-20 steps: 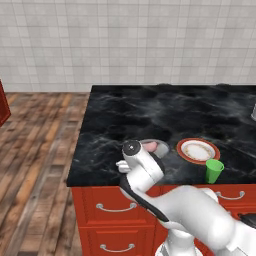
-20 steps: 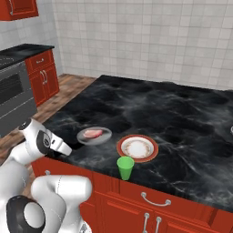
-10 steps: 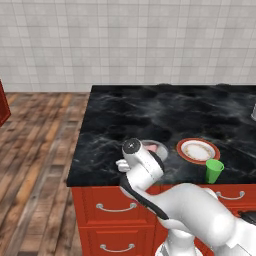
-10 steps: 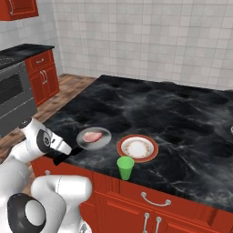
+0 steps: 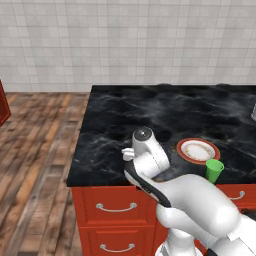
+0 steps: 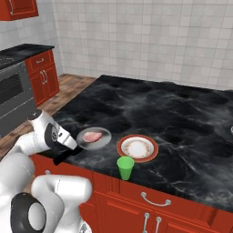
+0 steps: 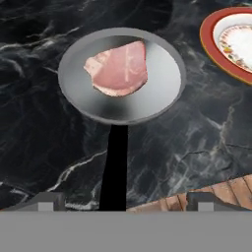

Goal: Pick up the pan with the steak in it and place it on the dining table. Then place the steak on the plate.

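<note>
The grey pan sits flat on the black marble dining table, also seen in the right base view as the pan near the table's front left corner. The pink steak lies in the pan, toward its left side. The pan's black handle runs straight back between the fingertips of my gripper. The gripper is open, its tips wide apart and clear of the handle on both sides. The red-rimmed plate with a white centre stands just right of the pan, and nothing lies on it.
A green cup stands near the table's front edge, in front of the plate. Red drawer fronts with silver handles run below the edge. A stove and red cabinets stand across wooden floor to the left.
The gripper's jaws have gone from shut on the pan handle to wide open. The pan and steak have come down from a tilt to lie flat on the table.
</note>
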Tool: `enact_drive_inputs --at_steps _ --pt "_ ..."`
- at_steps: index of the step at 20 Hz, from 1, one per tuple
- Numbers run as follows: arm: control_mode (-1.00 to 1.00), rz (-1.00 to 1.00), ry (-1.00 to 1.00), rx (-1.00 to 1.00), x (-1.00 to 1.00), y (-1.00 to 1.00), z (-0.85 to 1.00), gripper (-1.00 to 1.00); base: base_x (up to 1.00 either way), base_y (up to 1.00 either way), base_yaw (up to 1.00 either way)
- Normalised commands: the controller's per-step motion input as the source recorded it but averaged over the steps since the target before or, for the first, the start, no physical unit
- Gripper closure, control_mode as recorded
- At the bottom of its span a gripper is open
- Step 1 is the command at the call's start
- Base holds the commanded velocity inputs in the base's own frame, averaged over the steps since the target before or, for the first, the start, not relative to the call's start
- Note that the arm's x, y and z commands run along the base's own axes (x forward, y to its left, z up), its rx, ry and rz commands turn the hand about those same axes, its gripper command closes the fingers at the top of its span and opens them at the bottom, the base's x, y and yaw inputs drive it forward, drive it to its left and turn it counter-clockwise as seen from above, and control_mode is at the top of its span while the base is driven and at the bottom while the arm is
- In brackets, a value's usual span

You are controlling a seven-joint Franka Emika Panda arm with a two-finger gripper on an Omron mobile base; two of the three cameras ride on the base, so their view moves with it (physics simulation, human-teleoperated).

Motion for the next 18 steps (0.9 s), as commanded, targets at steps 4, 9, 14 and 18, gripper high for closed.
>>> enact_drive_inputs --at_steps 4,9,14,18 --pt "-1.0 -0.01 0.07 0.15 0.7 -0.19 0.3 -1.0 0.0 0.0 0.0" --pt "-1.0 0.0 0.08 0.12 0.85 -0.13 0.01 -1.0 0.0 0.0 0.0" --pt "-1.0 0.0 0.04 0.06 0.85 -0.08 0.0 -1.0 0.0 0.0 0.0" --pt "-1.0 0.0 0.0 0.01 0.5 -0.02 -0.03 -1.0 0.0 0.0 0.0"
